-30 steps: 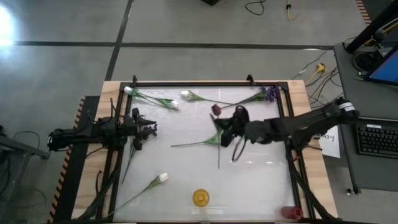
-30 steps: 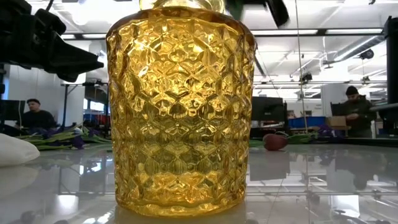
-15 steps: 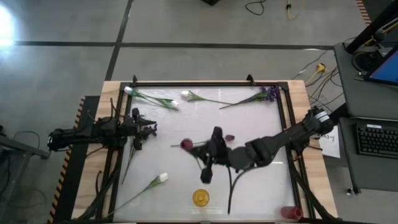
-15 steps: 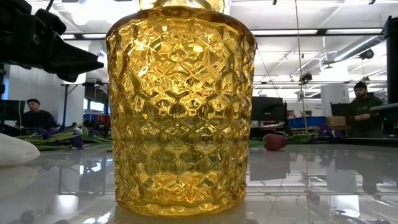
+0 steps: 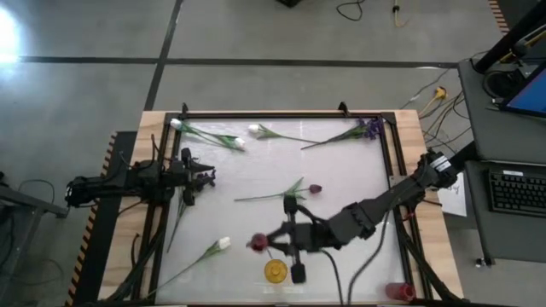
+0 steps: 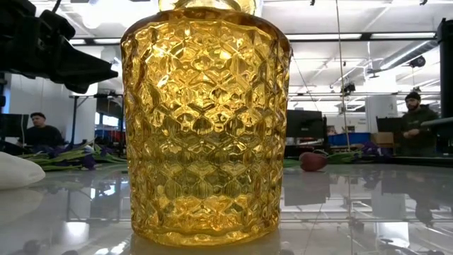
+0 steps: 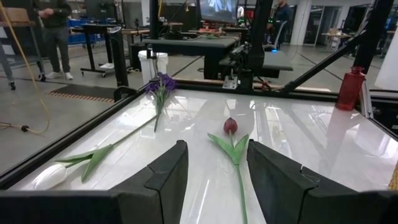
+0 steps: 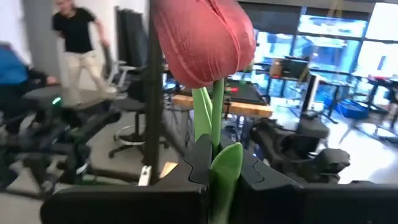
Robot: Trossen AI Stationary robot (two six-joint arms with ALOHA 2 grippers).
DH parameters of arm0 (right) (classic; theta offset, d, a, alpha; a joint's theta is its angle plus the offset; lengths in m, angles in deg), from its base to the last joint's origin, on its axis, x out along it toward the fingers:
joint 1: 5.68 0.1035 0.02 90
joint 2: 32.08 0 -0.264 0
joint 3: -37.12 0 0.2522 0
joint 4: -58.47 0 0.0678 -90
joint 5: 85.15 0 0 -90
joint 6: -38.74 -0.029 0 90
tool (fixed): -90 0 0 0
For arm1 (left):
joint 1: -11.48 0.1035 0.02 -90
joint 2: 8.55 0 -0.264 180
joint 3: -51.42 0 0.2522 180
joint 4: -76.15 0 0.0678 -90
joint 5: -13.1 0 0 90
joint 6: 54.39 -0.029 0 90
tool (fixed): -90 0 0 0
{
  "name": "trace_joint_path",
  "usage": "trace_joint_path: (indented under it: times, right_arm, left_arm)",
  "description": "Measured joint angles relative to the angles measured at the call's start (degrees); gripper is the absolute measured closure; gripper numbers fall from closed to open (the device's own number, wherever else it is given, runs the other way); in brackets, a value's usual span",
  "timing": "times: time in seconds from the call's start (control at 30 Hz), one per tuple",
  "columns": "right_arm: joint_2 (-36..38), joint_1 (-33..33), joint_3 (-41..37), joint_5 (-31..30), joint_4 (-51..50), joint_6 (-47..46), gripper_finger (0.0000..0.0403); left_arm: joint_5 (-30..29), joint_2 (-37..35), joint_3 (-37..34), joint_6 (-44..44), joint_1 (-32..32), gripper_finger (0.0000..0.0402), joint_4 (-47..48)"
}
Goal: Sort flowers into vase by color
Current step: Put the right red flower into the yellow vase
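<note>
Since the earlier frame, the right gripper (image 5: 286, 247) has moved toward the round amber glass vase (image 5: 275, 271). High view: dark red tulip (image 5: 257, 244) held beside it. Left gripper (image 5: 200, 176) waits at the table's (image 5: 341, 170) left edge. Right wrist view: jaws clenched on the stem. Left wrist view: jaws released.

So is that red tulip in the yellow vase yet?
Not yet. The right hand grips the red tulip by its stem, beside the vase.

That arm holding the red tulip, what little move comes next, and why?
Probably shift the right claw until the stem hangs above the yellow vase mouth. It is shut on the red tulip, whose bud sits just beside the vase, not over it.
</note>
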Motion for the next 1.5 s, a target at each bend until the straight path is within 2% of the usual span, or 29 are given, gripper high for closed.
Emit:
trace_joint_path:
  times: [0.1,0.33,0.53,1.1,1.2,1.33,1.5]
  right_arm:
    - [-0.8,1.56,-1.05,0.11,0.76,2.33,0.039]
    - [-1.3,4.63,-6.73,-1.38,13.45,1.68,0.039]
    - [-0.86,4.9,-9.96,-5.15,14.83,2.72,0.039]
    - [-1.19,5.68,-13.5,-4.8,12.56,-1.85,0.0386]
    - [-1.19,5.66,-13.53,-4.8,11.27,-4.12,0.0365]
    - [-1.19,5.66,-13.23,-4.81,7.98,-10.63,0.0318]
    - [-1.14,5.68,-9.97,-3.36,-3.49,-19.25,0.0252]
  left_arm:
    - [0.01,0.0,-0.01,0.0,0.02,0.0249,0.01]
    - [-0.01,0.0,-0.01,0.0,0.0,0.0249,-0.01]
    - [0.01,0.0,-0.01,0.0,0.01,0.0249,-0.01]
    - [0.0,0.0,-0.01,0.0,0.0,0.0249,-0.01]
    - [-0.01,0.0,-0.01,0.0,0.0,0.0249,-0.01]
    - [0.0,0.0,-0.01,0.0,0.02,0.0249,-0.01]
    - [-0.01,0.0,-0.01,0.0,0.01,0.0249,-0.01]
